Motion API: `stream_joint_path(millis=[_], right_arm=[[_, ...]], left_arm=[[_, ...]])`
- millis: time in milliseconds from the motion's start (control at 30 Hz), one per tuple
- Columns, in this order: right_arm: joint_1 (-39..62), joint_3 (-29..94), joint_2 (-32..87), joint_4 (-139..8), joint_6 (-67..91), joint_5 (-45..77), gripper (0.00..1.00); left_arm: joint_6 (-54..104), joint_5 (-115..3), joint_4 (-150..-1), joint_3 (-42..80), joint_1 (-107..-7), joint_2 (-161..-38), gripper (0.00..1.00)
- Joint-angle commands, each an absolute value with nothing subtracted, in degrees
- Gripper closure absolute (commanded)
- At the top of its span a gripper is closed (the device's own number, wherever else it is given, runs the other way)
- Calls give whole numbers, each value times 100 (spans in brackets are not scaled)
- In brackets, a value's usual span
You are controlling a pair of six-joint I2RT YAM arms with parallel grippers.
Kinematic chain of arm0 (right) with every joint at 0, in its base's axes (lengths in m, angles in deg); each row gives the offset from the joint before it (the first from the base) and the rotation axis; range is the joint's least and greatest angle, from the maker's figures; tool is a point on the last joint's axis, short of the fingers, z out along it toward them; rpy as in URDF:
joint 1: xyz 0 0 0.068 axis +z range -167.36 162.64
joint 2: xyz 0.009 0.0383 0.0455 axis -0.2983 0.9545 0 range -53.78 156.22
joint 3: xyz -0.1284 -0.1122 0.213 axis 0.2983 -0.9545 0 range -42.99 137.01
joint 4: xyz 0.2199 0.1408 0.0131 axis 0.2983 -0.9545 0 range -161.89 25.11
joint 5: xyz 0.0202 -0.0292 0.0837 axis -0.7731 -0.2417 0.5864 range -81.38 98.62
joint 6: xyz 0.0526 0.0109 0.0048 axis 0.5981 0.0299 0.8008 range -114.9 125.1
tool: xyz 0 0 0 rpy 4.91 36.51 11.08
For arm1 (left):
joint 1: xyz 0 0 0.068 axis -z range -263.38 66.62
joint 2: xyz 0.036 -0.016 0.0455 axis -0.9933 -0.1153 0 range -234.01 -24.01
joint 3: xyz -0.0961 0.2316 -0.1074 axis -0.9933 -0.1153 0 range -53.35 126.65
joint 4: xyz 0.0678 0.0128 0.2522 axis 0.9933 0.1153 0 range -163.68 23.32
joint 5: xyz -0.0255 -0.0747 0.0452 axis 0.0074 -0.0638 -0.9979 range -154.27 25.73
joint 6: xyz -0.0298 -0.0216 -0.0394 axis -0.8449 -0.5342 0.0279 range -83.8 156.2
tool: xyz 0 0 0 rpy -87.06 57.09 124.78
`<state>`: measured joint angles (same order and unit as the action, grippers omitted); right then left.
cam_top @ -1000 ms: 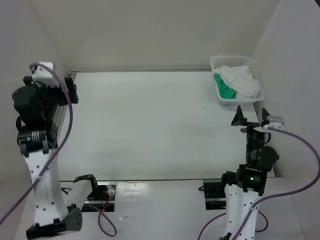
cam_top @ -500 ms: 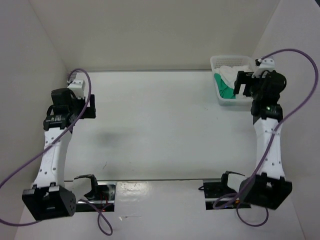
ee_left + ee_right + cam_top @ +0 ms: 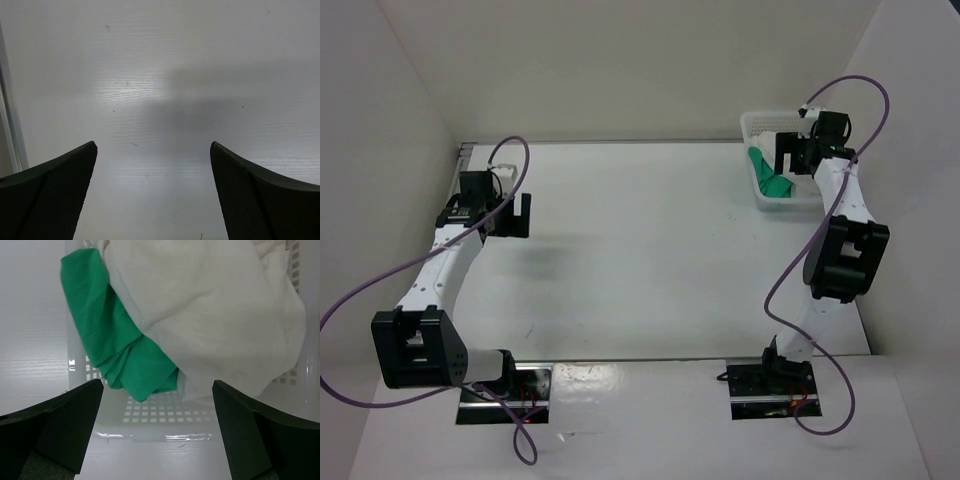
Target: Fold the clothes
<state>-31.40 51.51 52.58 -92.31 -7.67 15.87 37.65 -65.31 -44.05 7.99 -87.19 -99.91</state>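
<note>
1. The clothes (image 3: pixel 210 315) are one big plain white garment, thin and soft. It is bundled into a loose, wrinkly heap with rounded folds and a faint creamy tint where the fabric doubles up.
2. It sits inside a white mesh basket (image 3: pixel 165 417), filling most of it and pressing toward the right-hand wall. Its lower edge droops onto the basket's gridded floor.
3. A small bright green cloth (image 3: pixel 115 345) lies in the same basket just to its left. The cloth touches the garment and is partly tucked under the white edge.
4. The basket stands at the far right corner of the white table (image 3: pixel 640 250), close to the side wall.
5. The right claw (image 3: pixel 155 385) hangs over the near end of the basket with its jaws spread wide, gripping nothing. From its wrist camera, the place where green meets white shows between the two dark fingers.
6. The left claw (image 3: pixel 152 145) is well apart from all this, over the far left part of the table. Its jaws are just as wide, with only white tabletop and a soft shadow between them.
</note>
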Motion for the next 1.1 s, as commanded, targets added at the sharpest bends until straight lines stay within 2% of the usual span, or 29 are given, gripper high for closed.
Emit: stream_joint_path(millis=[0, 400, 567, 733, 833, 967, 1000, 1067], right_arm=[[-3177, 5737, 5562, -9064, -931, 1319, 1], [-3125, 6467, 6785, -8730, -931, 924, 1], [-3177, 6354, 6839, -8440, -931, 800, 1], [-3177, 6467, 6908, -8299, -878, 800, 8], [-3177, 6468, 6909, -8299, -878, 817, 17], [-3177, 6520, 6909, -8299, -878, 871, 43], [-3177, 6520, 6961, -8351, -878, 871, 59], [-3177, 6591, 7014, -8413, -878, 810, 79]], left_arm=[[3752, -6480, -4554, 879, -8716, -9722, 0], [3752, -6480, -4555, 826, -8716, -9836, 0], [3752, -6532, -4555, 826, -8716, -9837, 0], [3752, -6532, -4555, 773, -8716, -9784, 0], [3752, -6532, -4555, 773, -8716, -9784, 0], [3804, -6532, -4555, 773, -8716, -9784, 0], [3804, -6532, -4555, 773, -8716, -9784, 0], [3804, -6532, -4555, 773, -8716, -9784, 0]])
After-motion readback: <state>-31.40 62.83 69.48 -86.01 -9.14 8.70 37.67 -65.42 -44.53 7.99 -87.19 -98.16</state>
